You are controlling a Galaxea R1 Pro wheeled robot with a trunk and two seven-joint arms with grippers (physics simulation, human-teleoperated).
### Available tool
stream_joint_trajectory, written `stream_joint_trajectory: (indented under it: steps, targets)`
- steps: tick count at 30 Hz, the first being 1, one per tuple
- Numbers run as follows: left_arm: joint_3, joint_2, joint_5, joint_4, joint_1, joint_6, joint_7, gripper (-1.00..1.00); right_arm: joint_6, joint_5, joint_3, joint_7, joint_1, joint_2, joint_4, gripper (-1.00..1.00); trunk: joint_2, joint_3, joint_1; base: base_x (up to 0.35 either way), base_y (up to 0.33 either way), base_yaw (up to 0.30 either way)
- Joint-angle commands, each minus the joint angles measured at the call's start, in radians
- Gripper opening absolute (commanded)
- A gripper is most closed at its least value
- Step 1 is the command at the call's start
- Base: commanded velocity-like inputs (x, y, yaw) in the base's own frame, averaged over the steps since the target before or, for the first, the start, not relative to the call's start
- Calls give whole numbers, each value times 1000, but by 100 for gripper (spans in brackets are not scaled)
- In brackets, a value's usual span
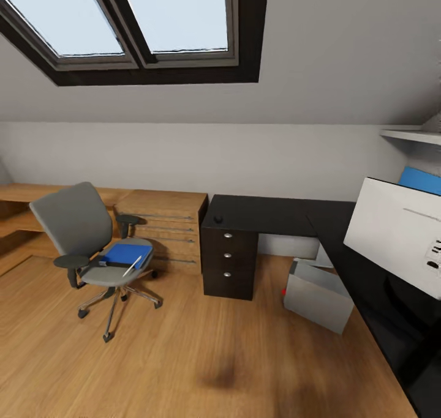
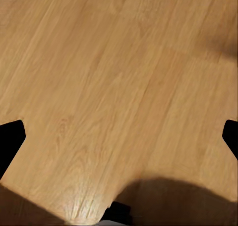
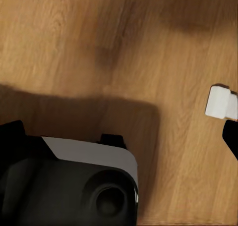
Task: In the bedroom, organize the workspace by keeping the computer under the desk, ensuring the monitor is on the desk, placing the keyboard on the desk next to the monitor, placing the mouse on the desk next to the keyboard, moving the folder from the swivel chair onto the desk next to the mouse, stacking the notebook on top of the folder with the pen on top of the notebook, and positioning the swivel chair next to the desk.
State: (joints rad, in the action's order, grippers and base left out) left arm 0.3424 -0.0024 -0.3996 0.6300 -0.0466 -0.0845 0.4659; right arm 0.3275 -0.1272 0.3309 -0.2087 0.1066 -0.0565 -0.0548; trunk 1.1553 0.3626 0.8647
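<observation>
The swivel chair stands on the wood floor at the left, apart from the desk. On its seat lies the blue folder with the white pen across its edge. The small black mouse sits on the desk's glossy top above the drawers. The computer stands askew on the floor by the desk corner. The monitor is on the desk at the right, white back towards me. The keyboard and notebook are out of view. My left gripper and right gripper hang open over bare floor.
Light wooden low shelving runs along the wall behind the chair. The black drawer pedestal holds up the desk's left end. A sloped ceiling with a skylight is overhead. My own dark base and a white block appear below the right gripper.
</observation>
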Motion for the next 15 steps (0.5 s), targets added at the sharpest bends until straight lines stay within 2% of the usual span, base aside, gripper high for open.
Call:
stream_joint_trajectory:
  steps: [1,15]
  targets:
    - [7,1,-10,-4,-1,-7,7,100,4,-10,9,-3,1,0,1,100,1,1,-1,-338,0,0]
    - [9,0,-7,-12,-1,-7,7,100,4,-11,8,-3,1,0,1,100,1,1,-1,-338,0,0]
